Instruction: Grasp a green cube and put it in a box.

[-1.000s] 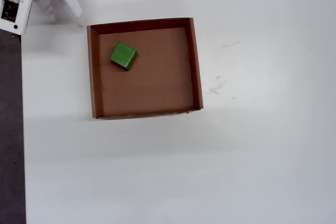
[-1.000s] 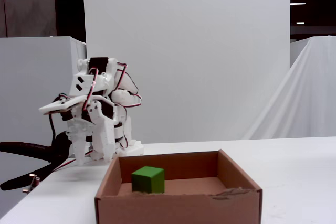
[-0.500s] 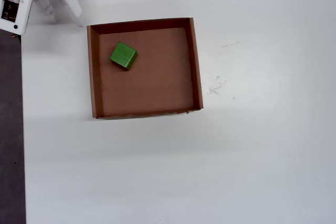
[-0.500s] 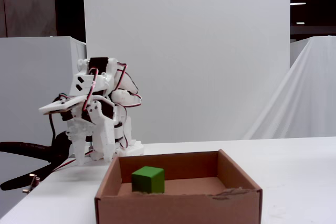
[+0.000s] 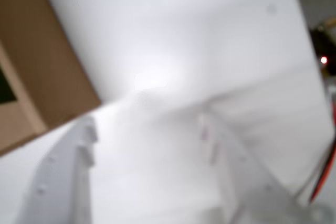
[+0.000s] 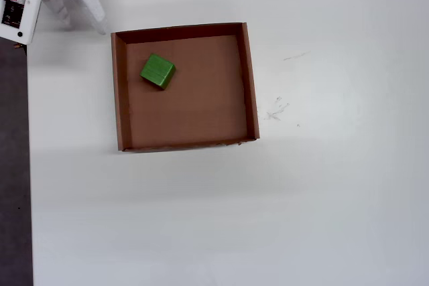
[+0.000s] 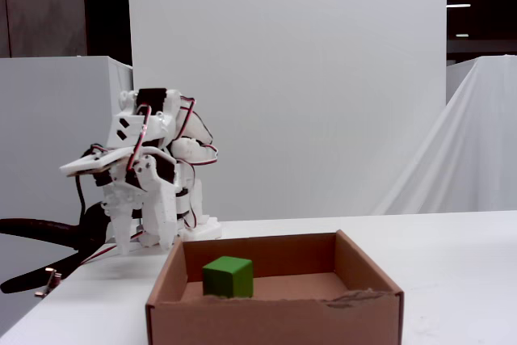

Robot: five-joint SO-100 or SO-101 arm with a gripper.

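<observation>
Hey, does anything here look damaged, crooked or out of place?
Slightly. The box has a ragged, torn top edge on its near wall in the fixed view, toward the right. The green cube lies turned askew to the walls. The table carries faint scuff marks.

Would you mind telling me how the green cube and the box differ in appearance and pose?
The green cube is bright green and solid; the box is brown cardboard, open-topped with low walls. The cube is much smaller and lies inside the box near one corner. In the overhead view the cube sits rotated relative to the box's walls. Both have plain surfaces.
</observation>
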